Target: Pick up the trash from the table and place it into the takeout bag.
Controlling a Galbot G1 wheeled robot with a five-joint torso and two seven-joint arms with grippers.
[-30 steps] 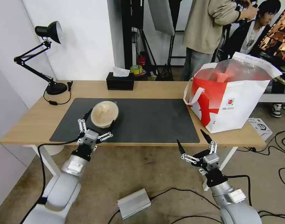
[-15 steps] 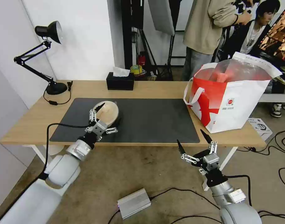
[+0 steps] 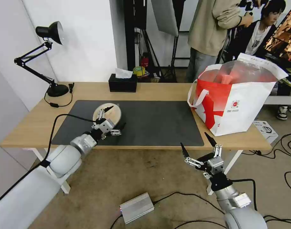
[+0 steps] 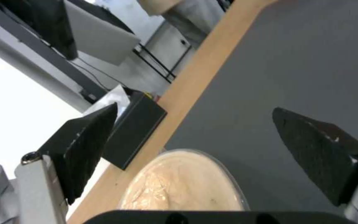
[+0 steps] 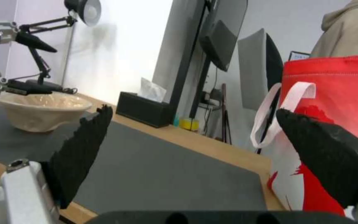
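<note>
At the far left of the table stands a black desk lamp. On the left part of the dark grey mat sits the tan round bowl, and the left gripper is at it, with its fingers spread open, one on each side of the bowl's near rim; I cannot tell if they touch it. Behind the mat, near the far edge of the table, is a black tissue box. The right gripper is held above table height, just off the near table edge, in front of the mat's right corner, fingers wide open and holding nothing. The takeout bag stands upright at the right end of the table, mouth open, with a red cup visible inside.
</note>
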